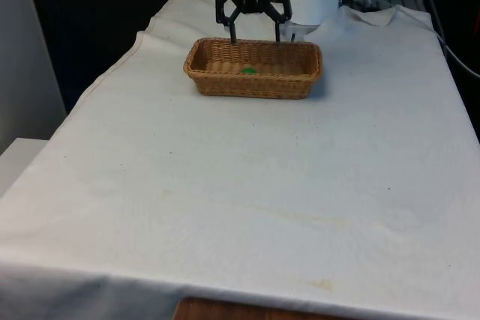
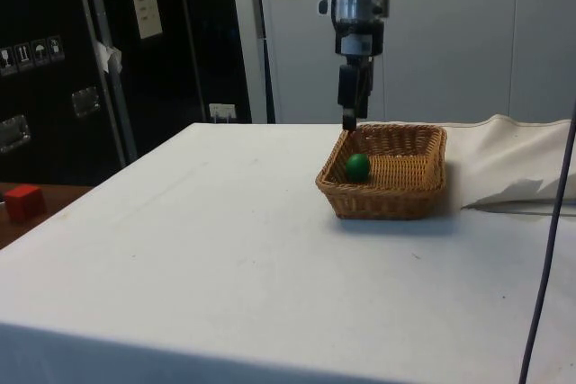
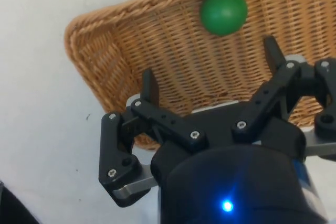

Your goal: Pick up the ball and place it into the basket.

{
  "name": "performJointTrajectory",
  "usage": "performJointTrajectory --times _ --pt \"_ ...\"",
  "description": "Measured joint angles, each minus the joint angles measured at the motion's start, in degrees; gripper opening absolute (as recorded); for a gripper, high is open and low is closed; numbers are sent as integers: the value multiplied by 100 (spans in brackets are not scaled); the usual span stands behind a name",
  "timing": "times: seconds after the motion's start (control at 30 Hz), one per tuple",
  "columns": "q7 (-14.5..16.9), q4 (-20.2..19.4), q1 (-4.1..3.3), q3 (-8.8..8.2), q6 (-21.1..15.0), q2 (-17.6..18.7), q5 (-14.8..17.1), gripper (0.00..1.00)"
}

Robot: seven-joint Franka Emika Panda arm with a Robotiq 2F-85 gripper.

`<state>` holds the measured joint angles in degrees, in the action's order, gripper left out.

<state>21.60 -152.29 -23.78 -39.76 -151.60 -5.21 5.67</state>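
We see a basket of rough woven wicker under the matt black plastic fingers — ahead of them a smooth, matt green ball; beneath, plain white cloth.

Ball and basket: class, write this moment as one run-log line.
ball: inside basket, free | gripper: open, empty, above basket's inside | cloth: basket on it | placement: looks done

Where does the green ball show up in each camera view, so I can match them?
Front view: the green ball lies low inside the wicker basket, just peeking over its near wall, below the open fingers.
Side view: the ball sits in the basket, by the wall under the gripper.
Wrist view: the ball rests on the basket floor, beyond the fingers.
Shared landmark: the basket.
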Motion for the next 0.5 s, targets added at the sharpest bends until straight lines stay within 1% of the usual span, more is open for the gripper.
performJointTrajectory --times 0.07,0.23,0.5 --pt "0 23 0 0 52 -34 -29 100" --pt "0 166 0 6 350 -269 -183 100" --pt "0 309 0 11 596 -447 -361 100"
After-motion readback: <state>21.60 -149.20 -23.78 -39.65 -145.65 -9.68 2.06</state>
